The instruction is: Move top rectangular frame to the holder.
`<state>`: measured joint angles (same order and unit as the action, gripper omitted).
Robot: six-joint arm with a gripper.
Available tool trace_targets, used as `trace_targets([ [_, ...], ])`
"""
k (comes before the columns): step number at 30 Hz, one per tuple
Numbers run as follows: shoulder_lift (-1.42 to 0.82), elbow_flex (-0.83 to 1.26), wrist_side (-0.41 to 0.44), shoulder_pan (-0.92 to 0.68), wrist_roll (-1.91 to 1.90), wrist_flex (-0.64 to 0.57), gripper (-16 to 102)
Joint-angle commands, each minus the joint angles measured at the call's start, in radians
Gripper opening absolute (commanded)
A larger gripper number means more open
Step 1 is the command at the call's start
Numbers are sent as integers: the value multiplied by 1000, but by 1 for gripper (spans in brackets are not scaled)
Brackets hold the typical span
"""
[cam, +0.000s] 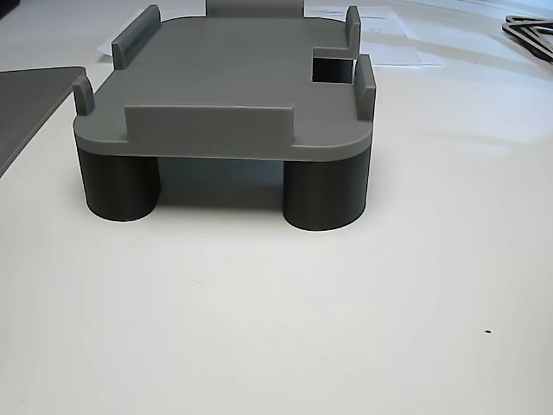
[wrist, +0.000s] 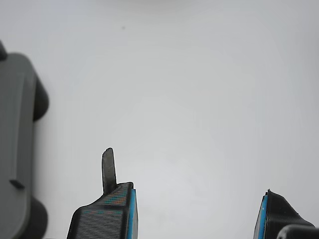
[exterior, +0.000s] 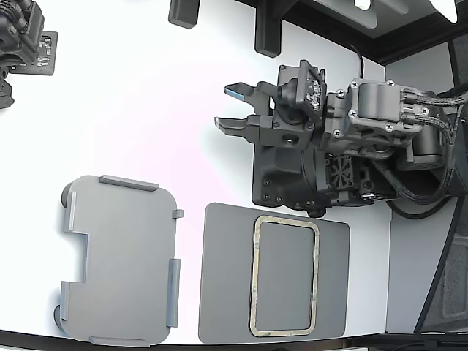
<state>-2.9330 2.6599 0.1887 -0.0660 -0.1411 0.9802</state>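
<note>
In the exterior view the tan-olive rectangular frame point(exterior: 257, 278) lies flat on a dark grey mat point(exterior: 225, 281) near the front edge. To its left in that view stands the light grey holder point(exterior: 121, 259), with nothing on it. My gripper point(exterior: 223, 106) hovers over bare white table behind the mat, open, its fingers pointing toward the exterior view's left, well apart from the frame. The wrist view shows both blue-edged fingertips point(wrist: 107, 216) with nothing between them, and an edge of the holder point(wrist: 15, 139). The other view shows the holder point(cam: 225, 86) raised on dark round legs.
A second dark arm point(exterior: 22, 44) sits at the exterior view's far left corner. Two dark posts point(exterior: 267, 33) stand along the back. The mat's corner point(cam: 26, 99) shows beside the holder in the other view, and a dark thin outline part point(cam: 531, 35) lies far right there.
</note>
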Motion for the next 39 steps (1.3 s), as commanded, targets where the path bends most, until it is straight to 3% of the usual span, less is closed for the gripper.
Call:
trace_targets([
  [1, -21, -44, 2, 17, 11, -6, 100],
  [7, -21, -48, -2, 17, 12, -5, 100],
  [12, -6, -61, 49, 17, -26, -3, 100],
  [14, 43, -123, 83, 17, -37, -8, 95],
  [17, 132, -225, 86, 17, 5, -12, 100],
  [25, 147, -250, -112, -110, 189, -121, 97],
  [29, 265, -331, -28, -305, 296, -64, 95],
  [33, 448, -454, -9, -468, 334, 11, 96],
  [35, 548, -525, 54, -577, 288, 54, 91],
  [39, 742, -686, 181, -772, 167, 201, 95],
])
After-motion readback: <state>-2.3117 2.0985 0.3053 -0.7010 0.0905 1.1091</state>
